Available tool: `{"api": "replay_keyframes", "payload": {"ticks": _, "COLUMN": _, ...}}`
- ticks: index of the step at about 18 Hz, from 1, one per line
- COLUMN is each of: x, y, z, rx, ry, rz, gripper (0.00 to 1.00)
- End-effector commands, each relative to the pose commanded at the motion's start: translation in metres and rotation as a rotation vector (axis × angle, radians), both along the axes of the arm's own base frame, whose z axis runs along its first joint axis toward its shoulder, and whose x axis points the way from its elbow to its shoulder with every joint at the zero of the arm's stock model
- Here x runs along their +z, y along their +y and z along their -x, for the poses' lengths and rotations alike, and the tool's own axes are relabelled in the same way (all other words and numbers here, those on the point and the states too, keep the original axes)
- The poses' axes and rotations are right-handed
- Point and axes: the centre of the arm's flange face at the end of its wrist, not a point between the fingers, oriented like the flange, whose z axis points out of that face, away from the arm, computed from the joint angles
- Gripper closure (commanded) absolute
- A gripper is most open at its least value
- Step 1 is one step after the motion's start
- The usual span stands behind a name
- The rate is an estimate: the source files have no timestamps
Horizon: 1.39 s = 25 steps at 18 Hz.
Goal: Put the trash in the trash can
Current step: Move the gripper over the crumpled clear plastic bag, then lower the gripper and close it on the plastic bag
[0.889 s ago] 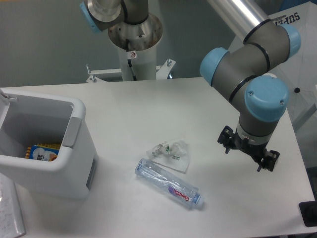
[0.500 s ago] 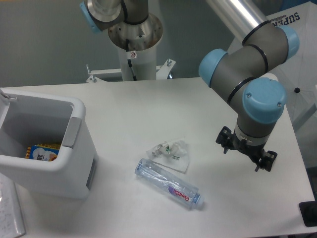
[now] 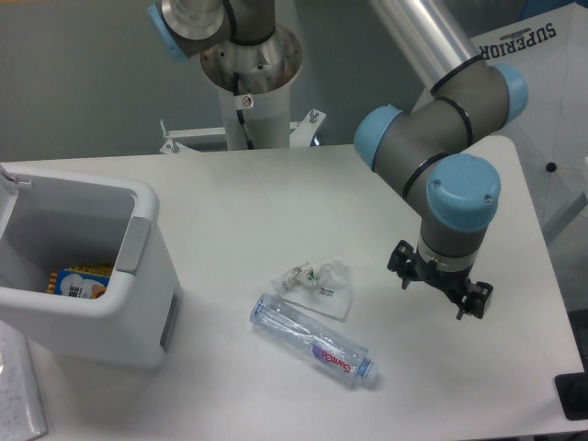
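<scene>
A small crumpled clear wrapper (image 3: 315,280) with green specks lies near the middle of the white table. Just in front of it a clear plastic bottle (image 3: 312,340) with a purple-red label lies on its side, cap end to the right. The white-grey trash can (image 3: 138,266) stands at the left edge, and a blue and yellow packet (image 3: 78,280) shows inside it. My gripper (image 3: 439,287) hangs to the right of the wrapper and bottle, apart from both. It points down under the blue-capped wrist. Its black fingers (image 3: 401,266) are spread, open, with nothing between them.
The arm's base column (image 3: 248,64) rises behind the table's far edge. A white sheet (image 3: 18,395) lies at the front left corner beside the bin. A black object (image 3: 571,395) sits off the right edge, and a white panel with lettering (image 3: 537,55) stands behind.
The arm and gripper have shifted left and slightly toward the table's middle, closer to the wrapper and bottle. The trash and the bin have not moved.
</scene>
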Motion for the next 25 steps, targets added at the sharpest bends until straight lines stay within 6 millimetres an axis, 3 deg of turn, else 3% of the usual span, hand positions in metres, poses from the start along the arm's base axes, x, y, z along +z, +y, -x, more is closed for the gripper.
{"api": "replay_keyframes", "payload": {"ticks": 9, "x": -0.026, "y": -0.029, "z": -0.071, "rx": -0.028, "ry": -0.033, "rz": 0.018, "gripper": 0.0}}
{"api": "replay_keyframes", "payload": {"ticks": 12, "x": -0.04, "y": -0.016, "z": -0.105, "rx": -0.065, "ry": -0.074, "rz": 0.02, "gripper": 0.0}}
{"api": "replay_keyframes", "payload": {"ticks": 16, "x": -0.046, "y": 0.003, "z": -0.134, "rx": -0.112, "ry": -0.088, "rz": 0.031, "gripper": 0.0}}
{"api": "replay_keyframes", "payload": {"ticks": 25, "x": -0.085, "y": 0.024, "z": -0.171, "rx": -0.133, "ry": -0.128, "rz": 0.096, "gripper": 0.02}}
